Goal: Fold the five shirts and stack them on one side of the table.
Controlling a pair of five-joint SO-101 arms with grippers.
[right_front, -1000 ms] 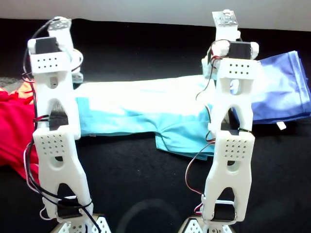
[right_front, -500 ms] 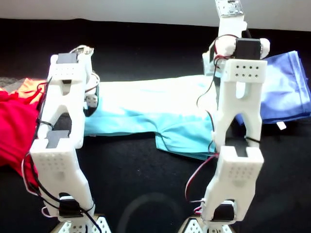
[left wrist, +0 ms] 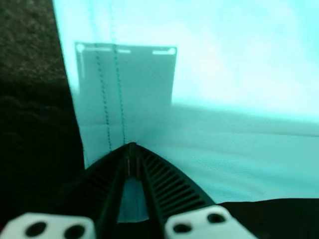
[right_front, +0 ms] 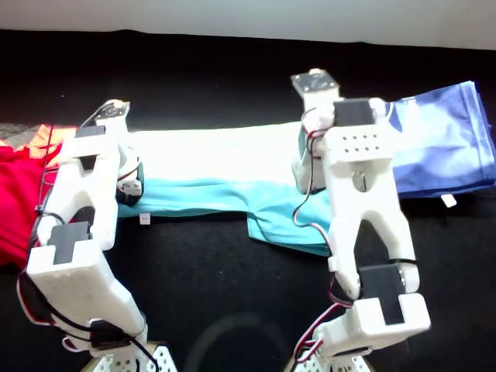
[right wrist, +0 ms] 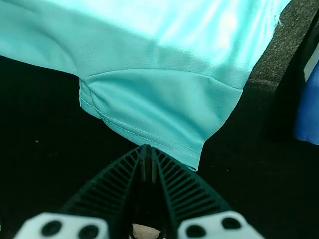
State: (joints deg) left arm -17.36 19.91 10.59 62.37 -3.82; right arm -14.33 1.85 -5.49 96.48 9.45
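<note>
A cyan shirt [right_front: 225, 167] lies spread lengthwise across the middle of the black table, one sleeve [right wrist: 154, 112] pointing toward the near side. My left gripper [left wrist: 130, 146] is shut, its tips resting on the shirt's left end [left wrist: 199, 124] beside the hem; no cloth is visibly pinched. From above, the left gripper [right_front: 129, 186] sits low at that end. My right gripper [right wrist: 145, 147] is shut and empty over bare table, just short of the sleeve's hem. In the high view the right gripper [right_front: 304, 167] is by the shirt's right part.
A blue shirt [right_front: 449, 147] lies at the far right, just beyond the cyan one's end. Red cloth [right_front: 15, 205] and an orange piece [right_front: 35, 138] are bunched at the left edge. A small white tag [right_front: 144, 219] lies near the cyan shirt's near edge.
Both arms have folded down from a raised, stretched pose. The left gripper dropped onto the shirt's left end; the right gripper came from the far edge toward the sleeve.
</note>
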